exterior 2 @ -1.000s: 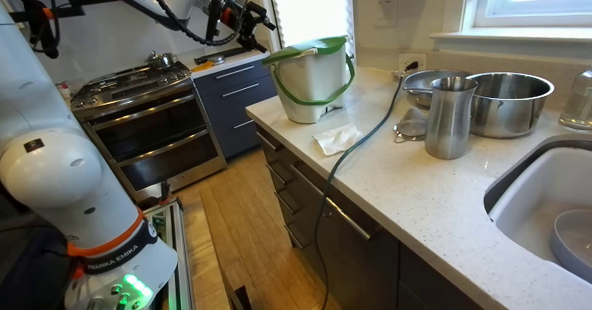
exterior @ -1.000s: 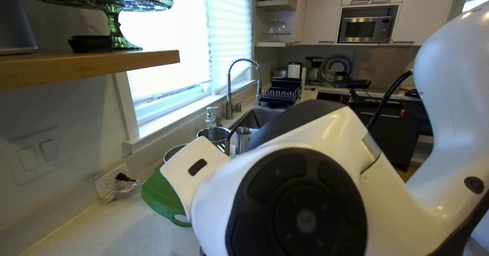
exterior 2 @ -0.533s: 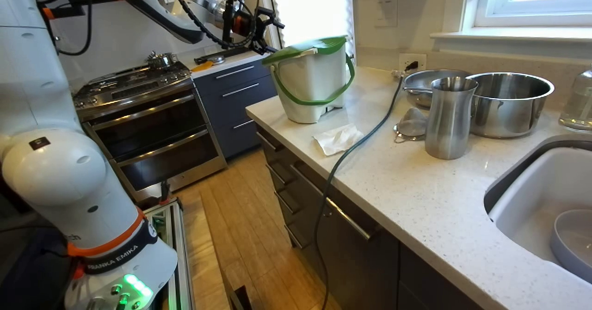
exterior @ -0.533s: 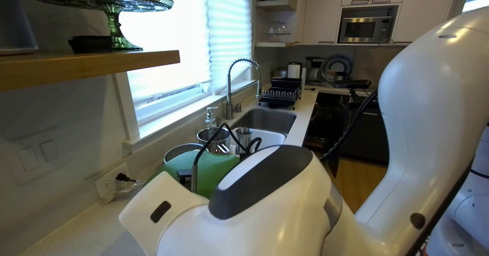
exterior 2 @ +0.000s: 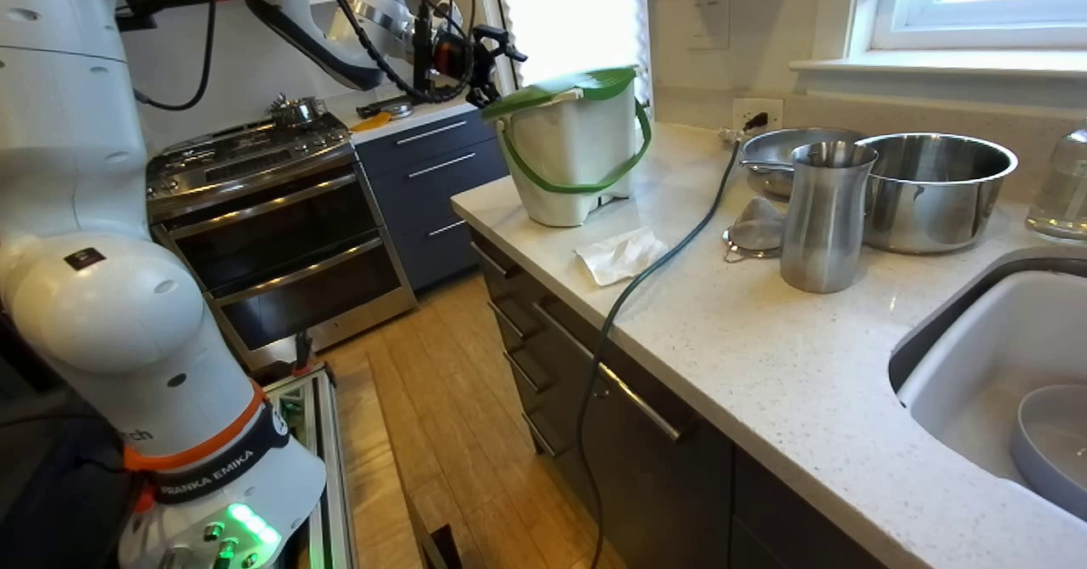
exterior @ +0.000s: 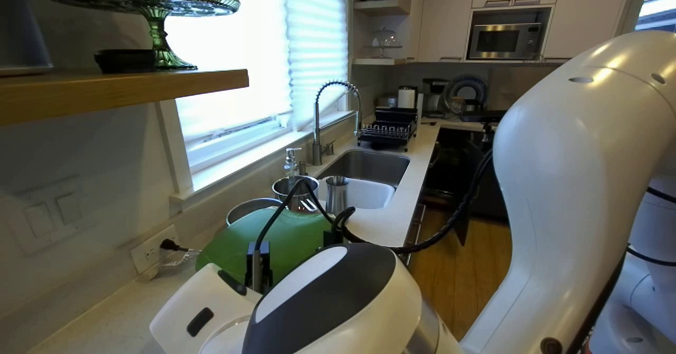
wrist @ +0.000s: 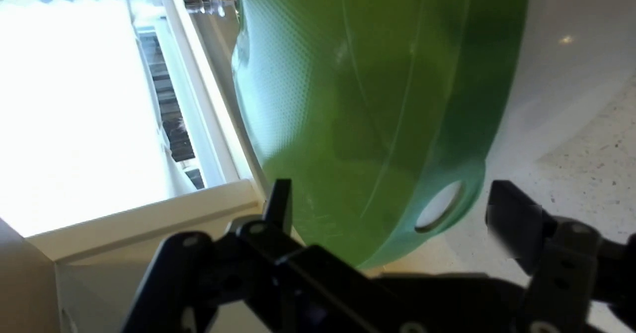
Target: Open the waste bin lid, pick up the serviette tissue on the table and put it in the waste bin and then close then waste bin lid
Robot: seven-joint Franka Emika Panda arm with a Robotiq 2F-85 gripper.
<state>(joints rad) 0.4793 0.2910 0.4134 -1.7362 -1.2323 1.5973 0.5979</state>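
The empty, widely spread pincer (wrist: 391, 194) has been brought nearer the closed lid (wrist: 367, 114), presumably for opening; contact cannot be judged. The tissue (exterior 2: 622, 255) is left on the bench (exterior 2: 730, 323) near the bin (exterior 2: 577, 146).

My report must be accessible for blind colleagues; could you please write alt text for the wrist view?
A green waste bin lid fills the middle of the picture, with the robot's open black gripper along the bottom edge, holding nothing. A bright window is at left, pale speckled countertop at right.
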